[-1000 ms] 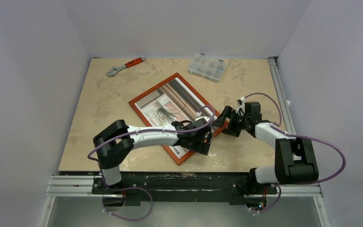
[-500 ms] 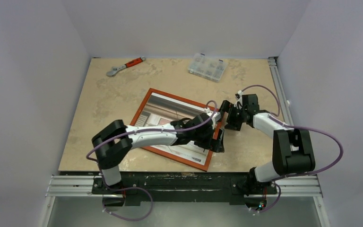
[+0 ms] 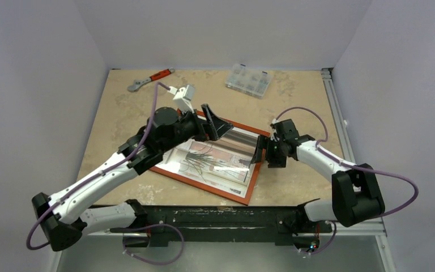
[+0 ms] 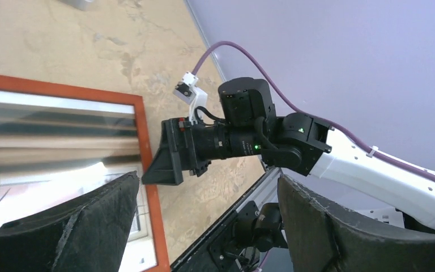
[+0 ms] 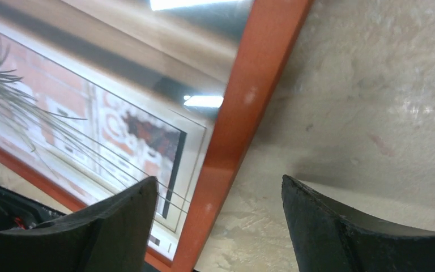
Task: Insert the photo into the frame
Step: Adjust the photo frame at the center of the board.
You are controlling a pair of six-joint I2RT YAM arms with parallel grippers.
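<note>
Photo looks set in the frame, flat on the table (image 3: 119,124).
The left gripper (image 3: 218,122) hangs above the far left side, fingers spread, holding nothing. The photo (image 3: 209,158) sits inside the frame (image 5: 242,113), picture up. I think the frame is light and stiff, with a slippery shiny front, so grab the wood edge. The right gripper (image 3: 260,154) is spread wide over the right edge.

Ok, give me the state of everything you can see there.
frame: lying flat, red front up.
photo: inside frame, picture side up.
left end effector: open, empty, above frame.
right end effector: open, empty, at frame's right edge.
wrench: lying flat.
parts box: closed.
</note>
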